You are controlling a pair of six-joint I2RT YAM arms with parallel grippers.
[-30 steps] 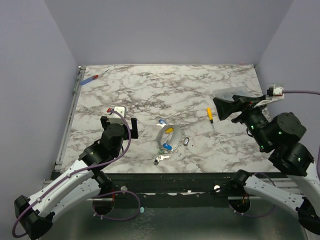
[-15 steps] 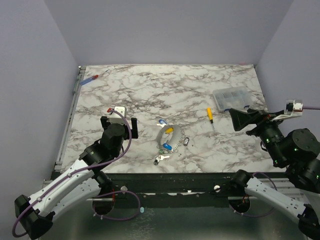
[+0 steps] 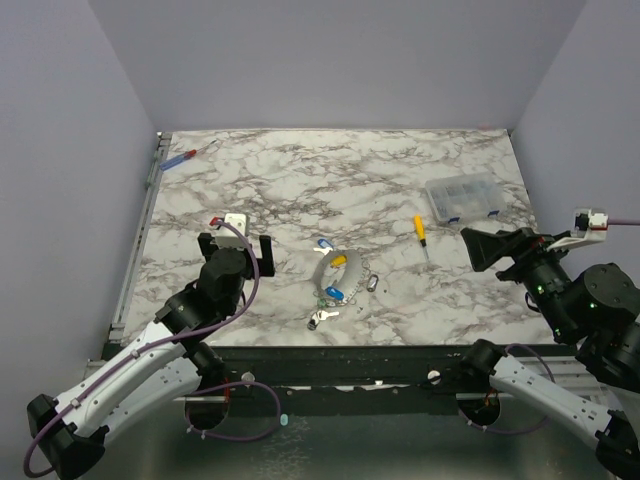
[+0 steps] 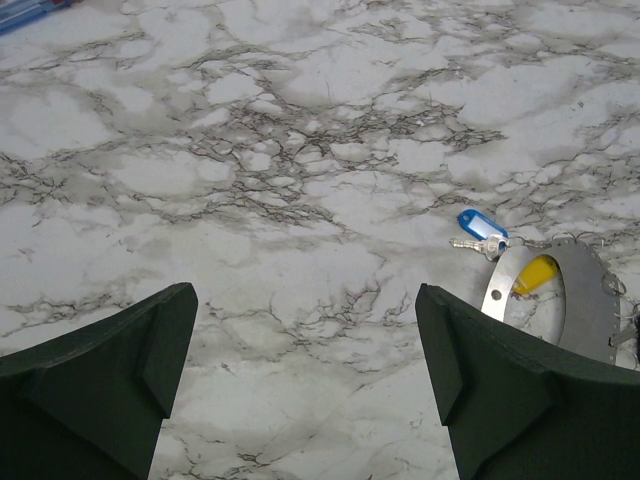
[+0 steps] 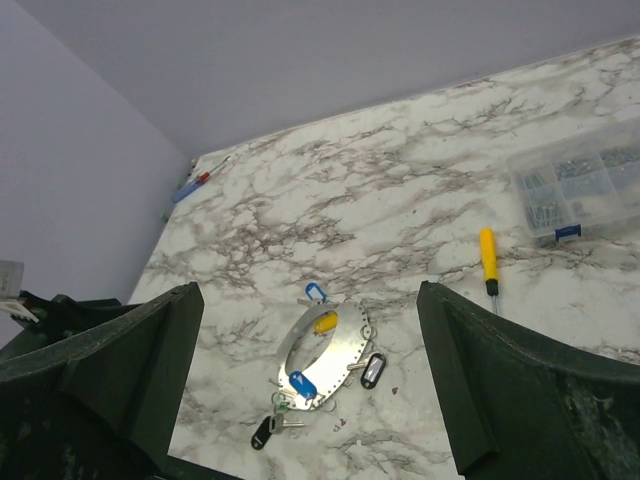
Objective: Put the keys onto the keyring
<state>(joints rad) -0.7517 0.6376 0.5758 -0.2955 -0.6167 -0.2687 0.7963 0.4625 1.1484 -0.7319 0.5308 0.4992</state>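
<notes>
The keyring [image 3: 352,275] is a flat silver loop with small holes, lying near the table's front centre; it also shows in the right wrist view [image 5: 345,350] and the left wrist view [image 4: 588,302]. Keys lie around it: a blue-capped key [image 3: 324,244] [image 5: 315,293] [image 4: 480,224] just beyond it, a yellow-capped one [image 3: 339,260] [image 5: 324,322] inside the loop, another blue-capped one [image 5: 303,384] on its near edge, and black-tagged ones [image 5: 373,370] [image 5: 262,433] beside it. My left gripper [image 3: 238,252] [image 4: 305,295] is open and empty, left of the ring. My right gripper [image 3: 485,248] [image 5: 308,290] is open and empty, raised far to the right.
A clear compartment box [image 3: 462,197] [image 5: 580,190] stands at the right. A yellow-handled screwdriver [image 3: 421,232] [image 5: 487,258] lies between it and the ring. A red-and-blue screwdriver [image 3: 185,157] [image 5: 195,184] lies at the far left corner. Walls close in three sides.
My right arm has drawn back to the right and toward the near edge, uncovering the clear box. The left gripper has barely shifted. Ring and keys have not moved.
</notes>
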